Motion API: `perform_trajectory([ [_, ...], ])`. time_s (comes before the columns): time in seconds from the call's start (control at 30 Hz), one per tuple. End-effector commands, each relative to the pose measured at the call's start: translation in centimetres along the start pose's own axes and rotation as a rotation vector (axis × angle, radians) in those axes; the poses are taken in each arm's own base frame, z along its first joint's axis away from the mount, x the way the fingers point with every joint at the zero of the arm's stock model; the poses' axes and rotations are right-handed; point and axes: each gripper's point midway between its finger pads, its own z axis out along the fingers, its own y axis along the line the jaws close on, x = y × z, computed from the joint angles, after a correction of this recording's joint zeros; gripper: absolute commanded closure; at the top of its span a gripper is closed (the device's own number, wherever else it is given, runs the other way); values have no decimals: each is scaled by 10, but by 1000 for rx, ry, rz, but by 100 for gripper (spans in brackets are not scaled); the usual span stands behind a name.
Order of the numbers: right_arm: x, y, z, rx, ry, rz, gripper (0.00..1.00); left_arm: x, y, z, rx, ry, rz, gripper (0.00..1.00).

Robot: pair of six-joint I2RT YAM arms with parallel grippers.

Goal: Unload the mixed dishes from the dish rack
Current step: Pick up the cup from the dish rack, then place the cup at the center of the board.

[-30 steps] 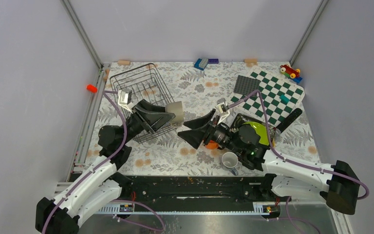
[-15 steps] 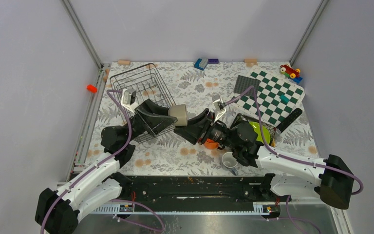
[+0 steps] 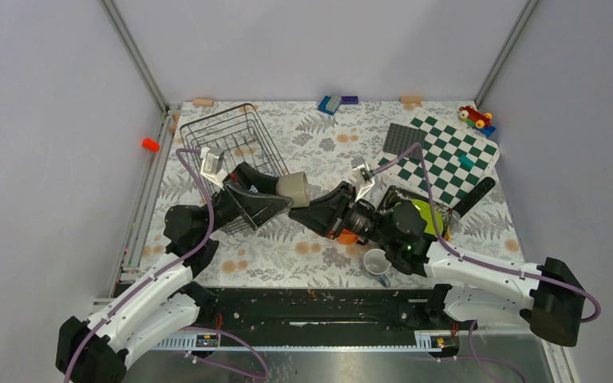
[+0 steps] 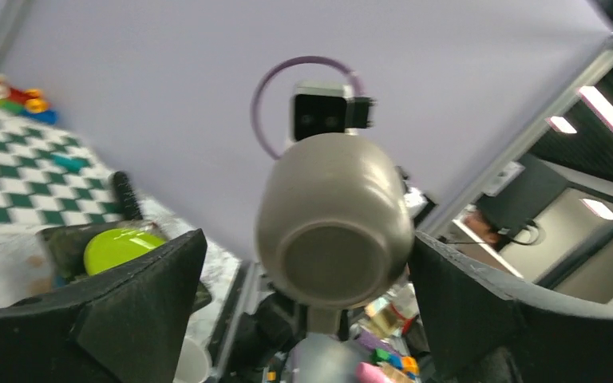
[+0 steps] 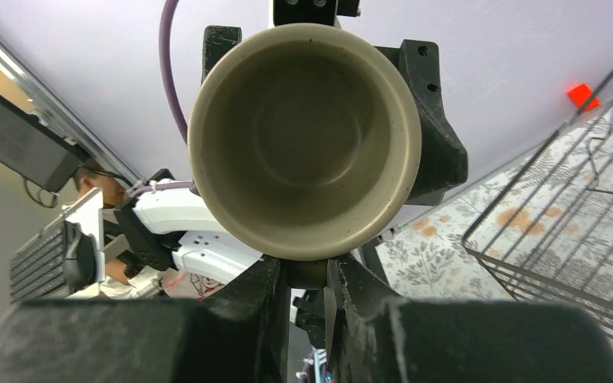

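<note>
Dish rack [image 3: 227,136] far left: blue-and-white bowl partly visible in it; near end hidden behind arm. Left gripper [image 4: 307,239] spread wide, fingers clear of grey cup [image 3: 294,189], which hangs mid-air just right of rack. Right gripper [image 5: 307,275] pinching cup by its handle. Further right, on table outside rack: orange mug [image 3: 342,237], white mug [image 3: 377,262], lime-green plate [image 3: 423,214]. Judgement: unloading nearly done; cup needs setting down.

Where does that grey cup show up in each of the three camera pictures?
Top external: grey cup mid-table, between the two arms' tips.
Left wrist: grey cup at the picture's centre, base towards the camera.
Right wrist: grey cup upper centre, mouth towards the camera.
Shared landmark: dish rack, left of it from above, at the right wrist's right edge; absent from left wrist.
</note>
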Motion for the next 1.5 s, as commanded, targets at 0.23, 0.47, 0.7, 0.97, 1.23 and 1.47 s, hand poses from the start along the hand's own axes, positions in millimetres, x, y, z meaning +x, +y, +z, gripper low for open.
perform_trajectory([
  [0.23,30,-54,-67,338,198,-162,100,-25,98,-72,-764,-72,235,1],
  [0.47,100,-97,-120,560,514,-144,100,-44,152,-151,-1304,-153,273,1],
  [0.7,159,-134,-151,748,739,-215,100,-38,184,-169,-1480,-92,290,1],
  [0.97,181,-163,-169,867,787,-300,100,-27,212,-172,-1499,-14,232,1],
  [1.23,202,-175,-191,934,891,-319,100,-24,228,-183,-1524,-3,175,1],
  [1.47,209,-177,-201,957,910,-294,83,-25,237,-187,-1529,-12,149,1],
])
